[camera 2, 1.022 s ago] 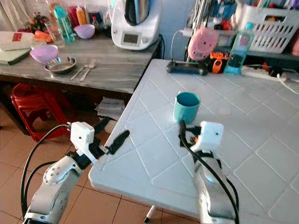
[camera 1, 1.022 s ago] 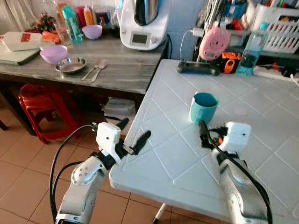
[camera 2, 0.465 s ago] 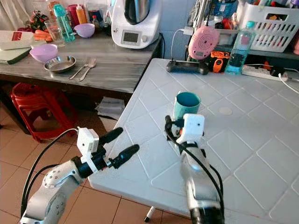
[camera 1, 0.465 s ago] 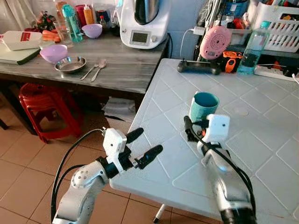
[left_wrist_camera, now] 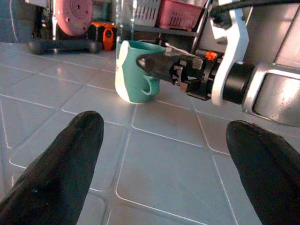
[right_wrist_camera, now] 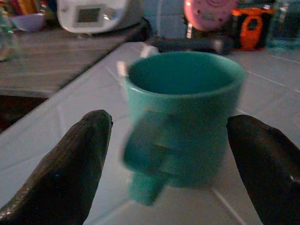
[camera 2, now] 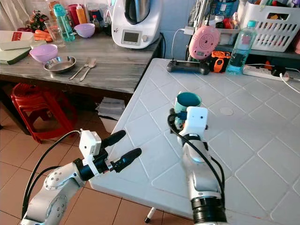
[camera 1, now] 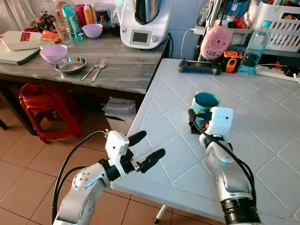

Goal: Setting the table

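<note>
Mug: a teal mug [camera 1: 204, 104] stands upright on the white bench [camera 1: 262, 140], inward from its left edge, with bare tiles around it.
Right claw [right_wrist_camera: 176, 154]: spread wide, its black fingers [right_wrist_camera: 75, 164] on either side of the mug, not touching it.
Left claw [camera 1: 149, 149]: spread wide and holding nothing, at the bench's near left corner.
Beyond the left edge: a grey counter [camera 1: 117, 65] carries bowls and cutlery.

White tiled table [camera 1: 262, 154]; grey wooden counter [camera 1: 117, 70]; red stool [camera 1: 40, 105]; terracotta floor [camera 1: 28, 164]
</note>
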`<state>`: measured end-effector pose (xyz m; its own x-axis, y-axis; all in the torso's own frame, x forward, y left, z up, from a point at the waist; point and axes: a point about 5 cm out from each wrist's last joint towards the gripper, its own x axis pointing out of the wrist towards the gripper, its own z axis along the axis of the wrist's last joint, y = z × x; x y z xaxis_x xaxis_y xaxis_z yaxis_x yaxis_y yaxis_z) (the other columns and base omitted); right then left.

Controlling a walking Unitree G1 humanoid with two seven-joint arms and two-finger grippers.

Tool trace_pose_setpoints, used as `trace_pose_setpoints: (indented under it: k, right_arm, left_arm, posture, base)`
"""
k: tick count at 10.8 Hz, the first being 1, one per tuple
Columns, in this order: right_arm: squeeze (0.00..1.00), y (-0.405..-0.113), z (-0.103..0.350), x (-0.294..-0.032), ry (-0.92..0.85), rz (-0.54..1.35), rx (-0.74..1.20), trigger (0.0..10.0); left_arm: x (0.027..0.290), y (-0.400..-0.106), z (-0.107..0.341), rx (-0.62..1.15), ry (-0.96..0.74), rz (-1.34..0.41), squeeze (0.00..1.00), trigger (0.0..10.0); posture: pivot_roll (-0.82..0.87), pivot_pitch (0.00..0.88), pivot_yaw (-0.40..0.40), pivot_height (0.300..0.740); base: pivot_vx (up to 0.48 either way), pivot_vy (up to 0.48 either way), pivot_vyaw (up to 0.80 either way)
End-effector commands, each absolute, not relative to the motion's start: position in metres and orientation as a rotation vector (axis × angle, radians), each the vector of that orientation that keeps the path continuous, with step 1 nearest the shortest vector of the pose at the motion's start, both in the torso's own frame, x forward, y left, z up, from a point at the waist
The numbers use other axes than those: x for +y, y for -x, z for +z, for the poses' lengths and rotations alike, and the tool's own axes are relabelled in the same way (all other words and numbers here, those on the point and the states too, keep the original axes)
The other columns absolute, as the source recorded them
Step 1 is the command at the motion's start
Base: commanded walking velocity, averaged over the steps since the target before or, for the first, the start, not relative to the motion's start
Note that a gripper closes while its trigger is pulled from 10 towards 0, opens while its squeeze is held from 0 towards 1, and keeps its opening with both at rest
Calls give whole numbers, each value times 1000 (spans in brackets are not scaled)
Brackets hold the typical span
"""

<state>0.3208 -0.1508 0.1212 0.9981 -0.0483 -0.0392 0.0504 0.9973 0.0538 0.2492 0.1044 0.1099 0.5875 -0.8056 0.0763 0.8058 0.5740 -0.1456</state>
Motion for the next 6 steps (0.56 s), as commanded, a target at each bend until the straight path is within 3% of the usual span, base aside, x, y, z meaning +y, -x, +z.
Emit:
trace_pose_setpoints:
  k: [1, 6]
  right_arm:
    - [0, -322, 123, -153, -48, -66, 32, 10000]
    - [0, -319, 117, -170, -46, -133, 47, 10000]
  left_arm:
    - [106, -248, 109, 11, 171, -954, 0, 10000]
    - [106, -250, 107, 23, 170, -967, 0, 10000]
  posture:
    - [4, 0, 29, 740]
    - [-3, 0, 36, 740]
  base:
    - [0, 0, 0]
    - [0, 0, 0]
